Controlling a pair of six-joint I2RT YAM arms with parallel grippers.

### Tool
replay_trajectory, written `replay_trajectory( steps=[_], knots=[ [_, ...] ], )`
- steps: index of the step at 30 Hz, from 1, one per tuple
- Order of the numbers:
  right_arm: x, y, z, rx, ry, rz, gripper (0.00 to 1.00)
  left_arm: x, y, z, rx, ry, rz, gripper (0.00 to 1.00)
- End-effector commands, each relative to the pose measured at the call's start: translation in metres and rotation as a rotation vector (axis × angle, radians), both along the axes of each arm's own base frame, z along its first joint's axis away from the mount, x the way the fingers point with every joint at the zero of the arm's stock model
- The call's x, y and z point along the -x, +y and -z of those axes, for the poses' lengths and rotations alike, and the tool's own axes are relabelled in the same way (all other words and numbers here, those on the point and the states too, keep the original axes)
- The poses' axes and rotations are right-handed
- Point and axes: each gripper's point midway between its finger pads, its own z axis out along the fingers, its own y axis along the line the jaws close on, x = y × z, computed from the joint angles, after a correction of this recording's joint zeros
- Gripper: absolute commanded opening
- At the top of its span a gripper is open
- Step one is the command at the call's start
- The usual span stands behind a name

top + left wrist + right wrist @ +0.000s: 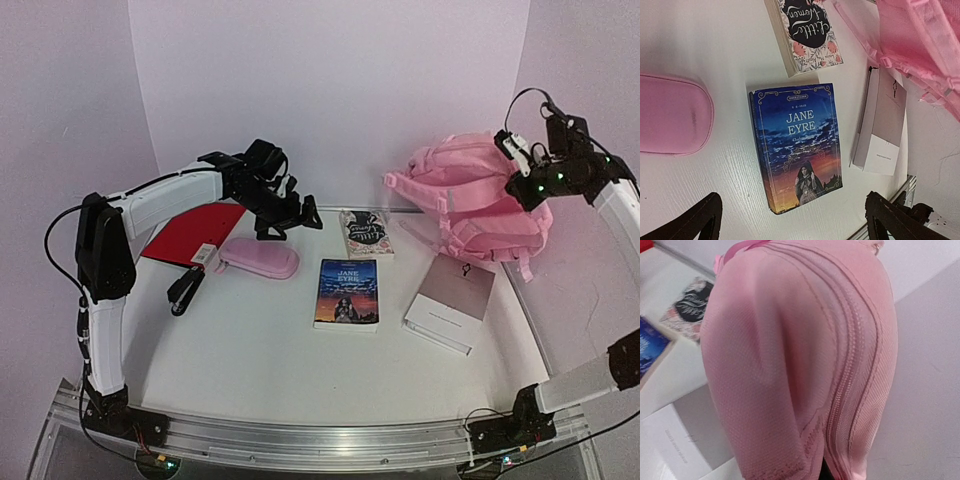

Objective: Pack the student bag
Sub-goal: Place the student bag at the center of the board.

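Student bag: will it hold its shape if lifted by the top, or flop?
Likely floppy: the student bag is soft fabric, dented and creased in the right wrist view. Probably light for its size, since it looks slack. Its loose straps may drag or snag the white box beside it.

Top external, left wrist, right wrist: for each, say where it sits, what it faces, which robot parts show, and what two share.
Top external: above, behind the bases, looking down on the table; both arms show.
Left wrist: on left arm, above the Jane Eyre book; fingertips show.
Right wrist: on right arm, against the student bag; no claw clearly visible.
Shared: top and left wrist show the book.
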Motion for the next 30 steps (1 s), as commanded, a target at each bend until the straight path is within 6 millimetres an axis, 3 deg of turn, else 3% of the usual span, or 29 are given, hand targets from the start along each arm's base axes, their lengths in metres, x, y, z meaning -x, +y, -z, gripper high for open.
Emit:
replay_trajectory(
  steps=[1,4,6,9,11,14,16,17,18,21,22,24,26,28,30],
  knots=[
    [0.034,0.07,0.057,-0.397,0.238,-0.165,0.0,-0.003,0.006,-0.033,0.031,-0.06,-0.012,1.0],
    [0.057,0.099,0.108,-0.538,0.461,-0.208,0.0,-0.004,0.012,-0.04,0.036,-0.066,-0.027,1.0],
    [0.067,0.108,0.143,-0.565,0.571,-0.21,0.0,-0.003,0.015,-0.041,0.034,-0.063,-0.033,1.0],
    [0.063,0.115,0.182,-0.575,0.651,-0.204,0.0,0.003,0.017,-0.037,0.031,-0.047,-0.027,1.0],
    [0.049,0.121,0.192,-0.594,0.65,-0.199,0.0,0.008,0.019,-0.032,0.028,-0.03,-0.022,1.0],
    [0.028,0.137,0.188,-0.637,0.615,-0.215,0.0,0.016,0.022,-0.021,0.031,-0.008,-0.015,1.0],
    [0.026,0.156,0.189,-0.634,0.627,-0.273,0.01,0.019,0.023,-0.014,0.029,0.003,-0.014,1.0],
    [0.025,0.163,0.185,-0.637,0.633,-0.297,0.1,0.02,0.023,-0.011,0.024,0.008,-0.01,1.0],
    [0.025,0.164,0.181,-0.636,0.644,-0.303,0.26,0.021,0.024,-0.01,0.017,0.012,-0.006,1.0],
    [0.021,0.141,0.161,-0.553,0.613,-0.271,0.91,0.022,0.024,-0.009,0.005,0.019,0.004,1.0],
    [0.016,0.128,0.15,-0.554,0.582,-0.235,0.97,0.022,0.024,-0.009,0.005,0.02,0.006,1.0],
    [0.004,0.093,0.131,-0.582,0.531,-0.144,0.98,0.022,0.022,-0.01,0.014,0.018,0.011,1.0],
    [-0.011,0.052,0.126,-0.598,0.504,-0.02,0.98,0.021,0.021,-0.01,0.021,0.021,0.015,1.0],
    [-0.021,0.018,0.139,-0.592,0.519,0.102,0.98,0.021,0.02,-0.008,0.02,0.024,0.016,1.0],
    [-0.025,-0.018,0.167,-0.551,0.549,0.253,0.98,0.019,0.019,-0.006,0.014,0.024,0.014,1.0]
  ],
)
